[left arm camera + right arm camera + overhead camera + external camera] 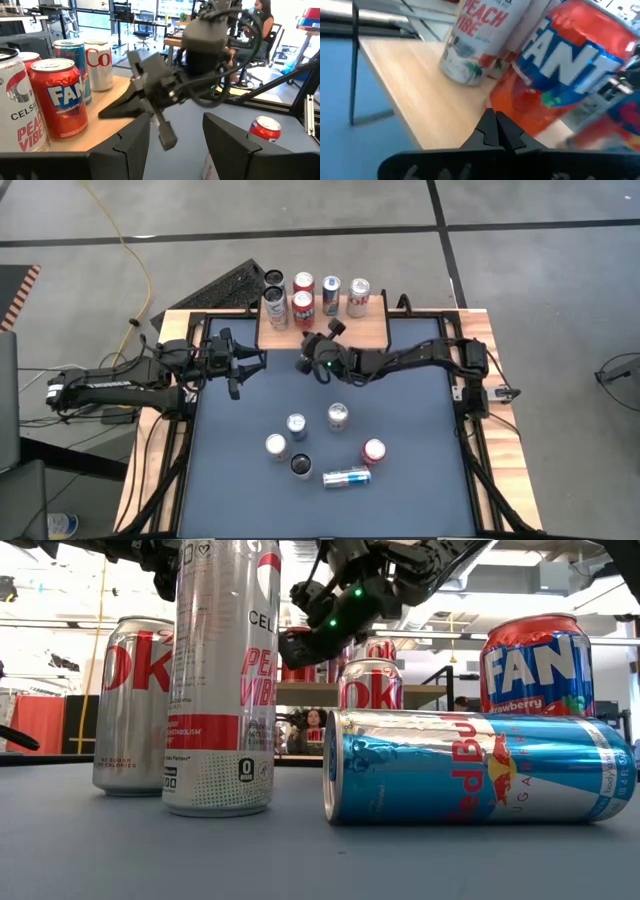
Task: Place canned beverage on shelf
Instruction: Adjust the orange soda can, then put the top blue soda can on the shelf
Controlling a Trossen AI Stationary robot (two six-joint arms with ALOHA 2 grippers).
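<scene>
From above, the shelf [322, 332] stands at the bench's [400, 490] far edge carrying six cans, the Fanta can [303, 310] in front; the right gripper [312, 352], fingers pressed together, sits just before it. The left wrist view shows the left gripper [172, 137], fingers spread and empty, facing the shelf. In the right wrist view, the closed tips point at the Fanta can.

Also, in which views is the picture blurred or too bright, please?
Right wrist view: the red Fanta can on the shelf is smeared by blur. Low view: the windows behind are blown out, and the lying blue can carries bright glare. High view: evenly lit and sharp.
</scene>
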